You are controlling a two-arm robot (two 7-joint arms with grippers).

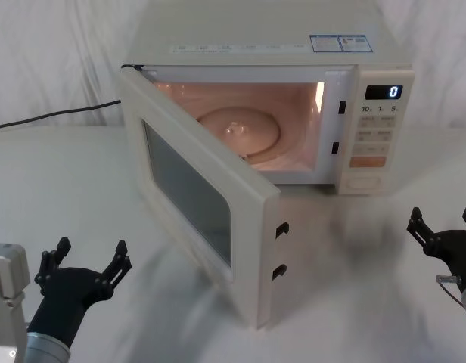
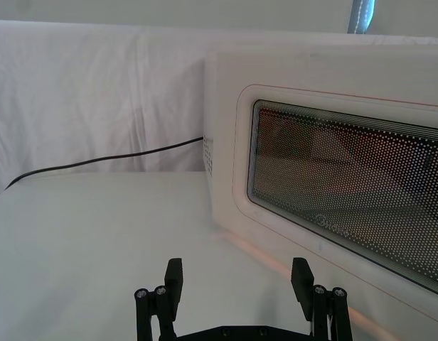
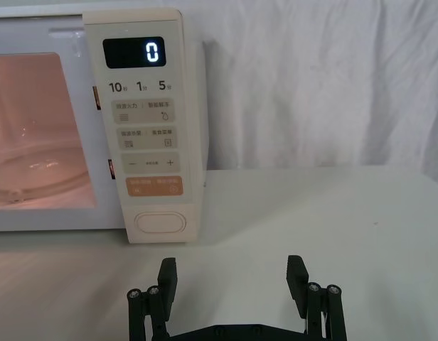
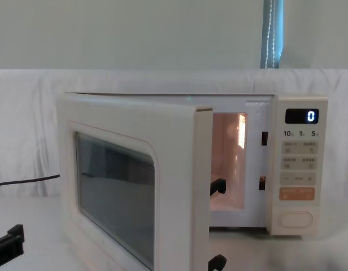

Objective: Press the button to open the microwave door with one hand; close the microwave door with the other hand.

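Black fingers of the left gripper [image 1: 85, 261] are spread wide and grasp nothing; it hovers low over the white table [image 1: 59, 189], left of the microwave door [image 1: 191, 193] and apart from it. That cream door stands swung open toward the robot, hinged at the oven's left edge, its dark window [image 2: 354, 188] facing the left gripper. Behind the door the lit cavity shows a glass turntable [image 1: 240, 132]. Right of the door, on the control panel [image 3: 144, 121], the display reads 0 and the button [image 3: 160, 223] sits at the bottom, under the orange key [image 3: 155, 188]. Farther right of the door, the right gripper [image 1: 442, 225] hovers released, fingers apart, short of the button.
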